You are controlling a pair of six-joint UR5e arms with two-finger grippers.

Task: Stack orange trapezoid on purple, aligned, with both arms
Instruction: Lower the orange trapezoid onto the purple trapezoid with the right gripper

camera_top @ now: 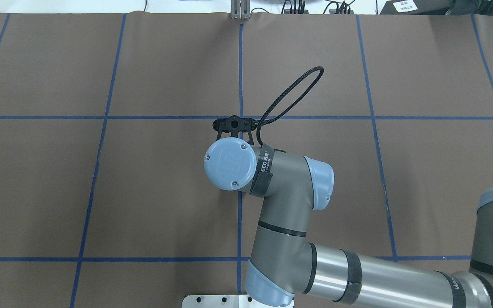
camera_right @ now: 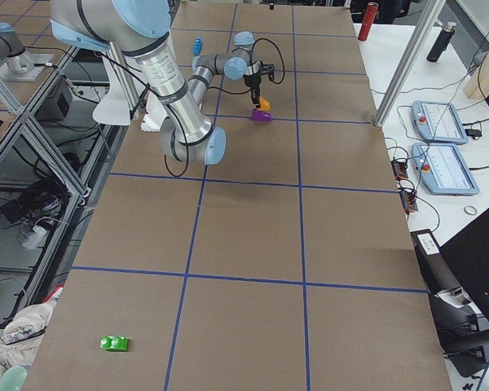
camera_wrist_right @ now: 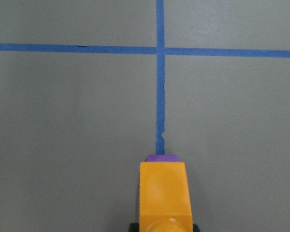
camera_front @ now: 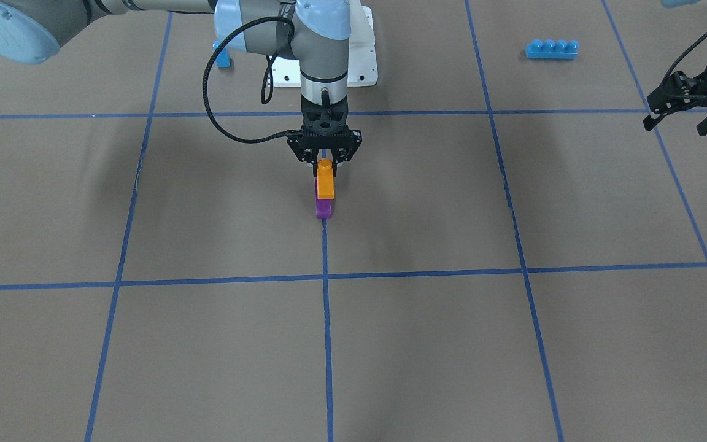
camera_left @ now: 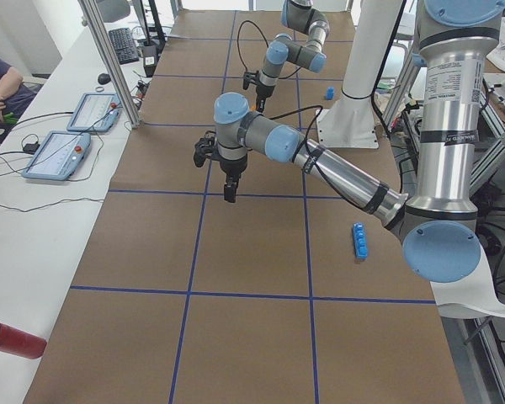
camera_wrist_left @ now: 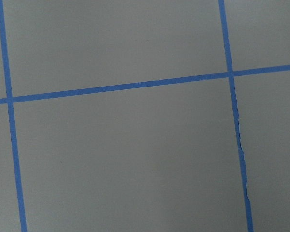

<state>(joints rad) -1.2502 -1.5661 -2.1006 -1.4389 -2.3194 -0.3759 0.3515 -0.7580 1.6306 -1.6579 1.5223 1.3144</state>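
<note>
My right gripper [camera_front: 324, 164] points straight down at the table's middle and is shut on the orange trapezoid [camera_front: 326, 181], stud end between the fingers. The orange block sits directly over the purple block [camera_front: 324, 209], touching it or just above it; I cannot tell which. In the right wrist view the orange block [camera_wrist_right: 164, 193] covers all but a thin purple edge [camera_wrist_right: 162, 157]. The exterior right view shows orange [camera_right: 263, 103] above purple [camera_right: 261, 116]. In the overhead view the wrist hides both blocks. My left gripper [camera_front: 676, 126] hangs open and empty far to the side.
A long blue four-stud brick [camera_front: 552, 48] lies near the robot's base on the left arm's side. A small blue block [camera_front: 223, 56] stands by the white base plate [camera_front: 363, 61]. A green block [camera_right: 114, 343] lies at the far table end.
</note>
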